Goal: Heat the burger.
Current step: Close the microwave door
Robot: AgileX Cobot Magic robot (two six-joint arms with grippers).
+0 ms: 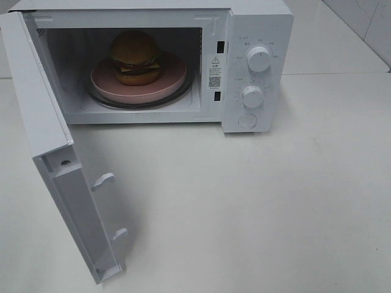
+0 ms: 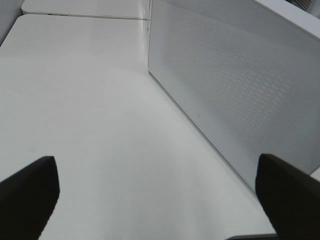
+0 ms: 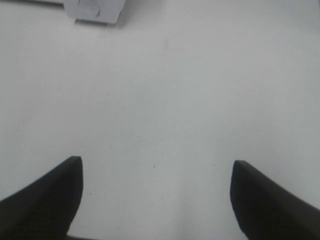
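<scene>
Your left gripper (image 2: 156,165) has two matte black, wedge-shaped fingers (image 2: 30,192), and its jaws are spread wide. Your right gripper (image 3: 156,161) has the same black fingers (image 3: 45,197), its jaws likewise wide apart, fingertips roughly level with each other.

Door (image 1: 58,165) stands wide, walls off left side; cavity (image 1: 76,67) front open (burger (image 1: 135,56), plate (image 1: 174,78) fill middle).

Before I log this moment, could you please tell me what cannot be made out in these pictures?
- Exterior high: dial labels too small; the plate's far rim hidden behind the burger.
- Left wrist: the microwave's inside, blocked by its open door.
- Right wrist: most of the microwave, cut off by the edge.
</scene>
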